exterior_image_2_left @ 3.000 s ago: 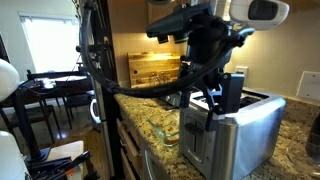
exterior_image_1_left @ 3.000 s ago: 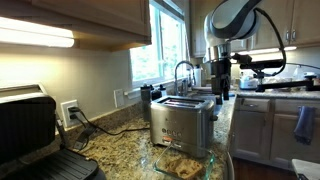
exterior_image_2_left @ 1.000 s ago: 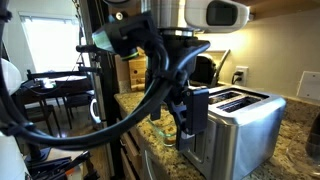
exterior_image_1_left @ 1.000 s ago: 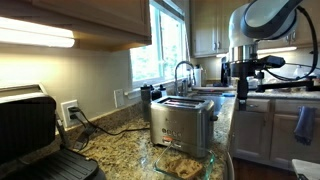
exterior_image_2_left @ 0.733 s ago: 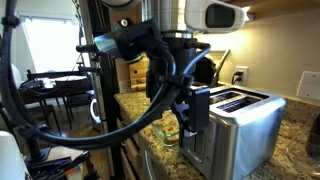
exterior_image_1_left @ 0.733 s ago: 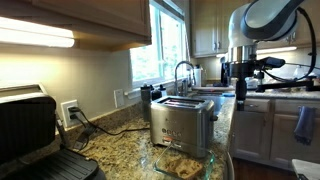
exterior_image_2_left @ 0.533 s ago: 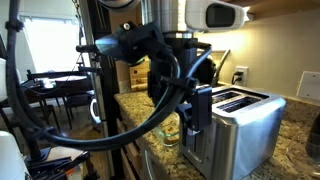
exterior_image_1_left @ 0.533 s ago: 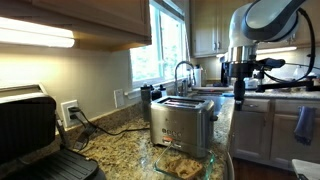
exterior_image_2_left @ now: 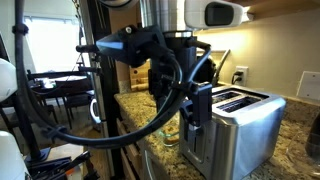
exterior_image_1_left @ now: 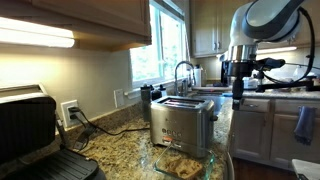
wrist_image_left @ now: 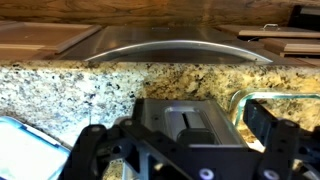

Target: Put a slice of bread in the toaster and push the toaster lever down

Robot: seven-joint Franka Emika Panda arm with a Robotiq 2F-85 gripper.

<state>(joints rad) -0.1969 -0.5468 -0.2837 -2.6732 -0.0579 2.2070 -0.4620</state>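
The steel toaster (exterior_image_1_left: 183, 122) stands on the granite counter, its top slots empty in both exterior views (exterior_image_2_left: 243, 122). Light tan bread slices (exterior_image_1_left: 184, 165) lie in a clear glass dish (exterior_image_1_left: 212, 166) in front of it. My gripper (exterior_image_1_left: 238, 96) hangs open beside the toaster, off its narrow end and above the counter's edge, holding nothing. In an exterior view the black fingers (exterior_image_2_left: 197, 106) stand just in front of the toaster's end face. The wrist view looks down past my open gripper (wrist_image_left: 178, 122) at the granite and the dish rim (wrist_image_left: 238, 100).
A big black grill press (exterior_image_1_left: 35, 135) stands open at the near end of the counter, its cord plugged into a wall outlet (exterior_image_1_left: 69, 111). A sink with a faucet (exterior_image_1_left: 182, 70) lies behind the toaster. Thick black cables (exterior_image_2_left: 150, 80) loop off the arm.
Since three seconds ago the arm has shifted a little sideways and turned slightly, staying off the toaster's end. Over the last second the arm and the loose cables have shifted a little.
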